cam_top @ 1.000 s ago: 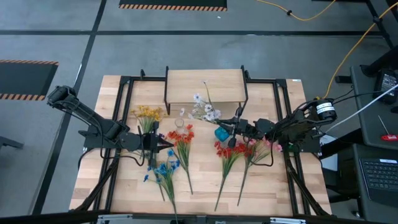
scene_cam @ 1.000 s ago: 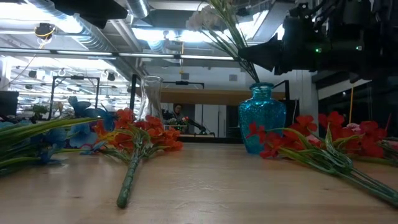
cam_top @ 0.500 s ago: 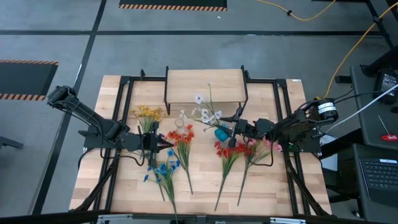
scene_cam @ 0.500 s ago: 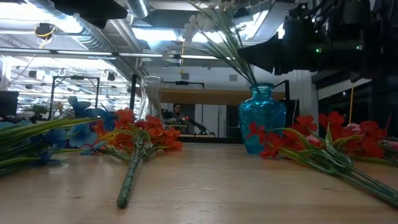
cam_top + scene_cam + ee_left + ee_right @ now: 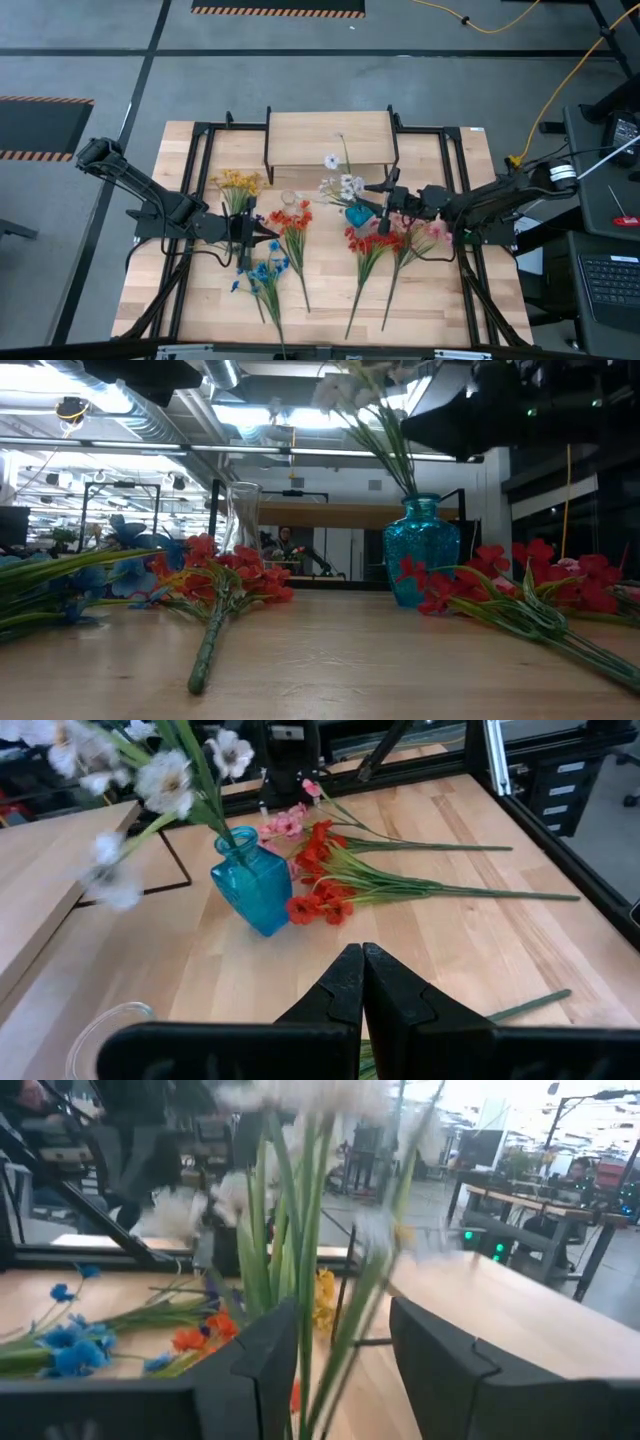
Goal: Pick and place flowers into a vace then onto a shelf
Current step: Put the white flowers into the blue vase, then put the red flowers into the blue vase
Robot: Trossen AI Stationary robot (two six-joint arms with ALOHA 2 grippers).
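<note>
A white flower spray (image 5: 340, 186) stands with its stems in the blue glass vase (image 5: 355, 213), seen in the low view as the vase (image 5: 421, 552) with the blossoms (image 5: 345, 385) above. My right gripper (image 5: 385, 203) is open just right of the vase, above its mouth. The spray's green stems (image 5: 305, 1280) pass between its two fingers. My left gripper (image 5: 362, 970) is shut and hovers high by the orange-red spray (image 5: 293, 220), left of centre. The wooden shelf (image 5: 330, 140) stands at the far edge. My right gripper comes level from the table's right, above the vase mouth, and its open fingers (image 5: 265, 1355) stand on either side of the white spray's stems. I cannot tell whether a finger touches them.
Flat on the table lie yellow (image 5: 238, 182), blue (image 5: 262, 272), red (image 5: 368, 243) and pink (image 5: 420, 235) sprays. A clear glass vase (image 5: 288, 198) stands left of the blue one. Black frame rails (image 5: 195, 200) run along both sides.
My right gripper has drawn back toward the table's right and risen a little. The white spray has swung from leaning left to more upright in the blue vase, its blossoms moving toward the right. The left arm has kept still.
</note>
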